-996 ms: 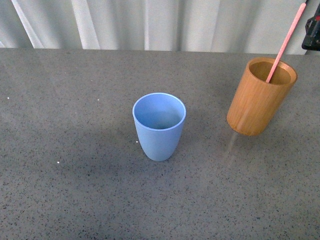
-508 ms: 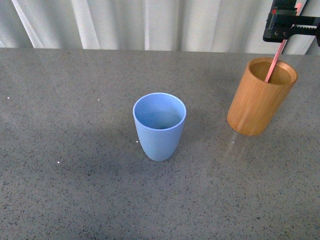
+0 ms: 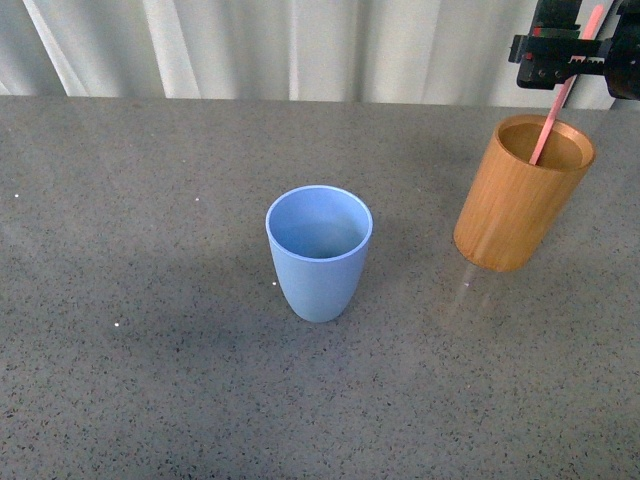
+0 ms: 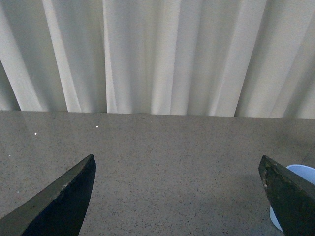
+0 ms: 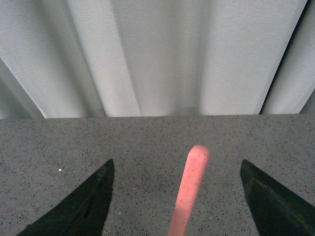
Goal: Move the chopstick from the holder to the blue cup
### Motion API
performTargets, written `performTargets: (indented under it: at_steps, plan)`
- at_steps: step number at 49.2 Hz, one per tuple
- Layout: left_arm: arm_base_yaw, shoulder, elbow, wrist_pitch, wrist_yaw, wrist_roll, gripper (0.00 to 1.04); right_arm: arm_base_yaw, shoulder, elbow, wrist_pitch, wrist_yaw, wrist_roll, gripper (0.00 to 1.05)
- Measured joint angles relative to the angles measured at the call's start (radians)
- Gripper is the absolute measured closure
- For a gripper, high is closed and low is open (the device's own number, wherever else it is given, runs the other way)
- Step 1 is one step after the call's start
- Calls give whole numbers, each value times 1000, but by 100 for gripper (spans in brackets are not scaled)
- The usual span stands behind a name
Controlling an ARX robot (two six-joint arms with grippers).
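The orange-brown holder (image 3: 520, 195) stands at the right of the table. One pinkish chopstick (image 3: 553, 118) leans out of it toward the upper right. My right gripper (image 3: 575, 55) hangs open around the stick's upper part. In the right wrist view the chopstick (image 5: 191, 189) rises between the two spread fingers, touching neither, with my right gripper (image 5: 177, 196) open. The blue cup (image 3: 319, 250) stands upright near the table's middle. My left gripper (image 4: 179, 196) is open over bare table. An edge of the blue cup (image 4: 301, 171) shows beside one of its fingers.
A grey speckled table (image 3: 150, 300) carries both containers. Pale pleated curtains (image 3: 300, 45) hang along its far edge. The left arm does not show in the front view.
My right gripper has come in from the upper right edge and now sits around the upper part of the chopstick. The cup and holder have not moved.
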Motion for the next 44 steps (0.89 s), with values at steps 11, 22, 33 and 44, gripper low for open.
performTargets:
  at_steps: [11,22,33,44]
  plan:
    - [0,0,0,0,0,0,7,10,23,9,4,0,11,71]
    - [0,0,0,0,0,0,7,13,29,8,23,0,16,103]
    - [0,0,0,0,0,0,7,19,-3,-23,32,0,0,103]
    - [0,0,0,0,0,0,7,55,-96,-51,40,1,-27,103]
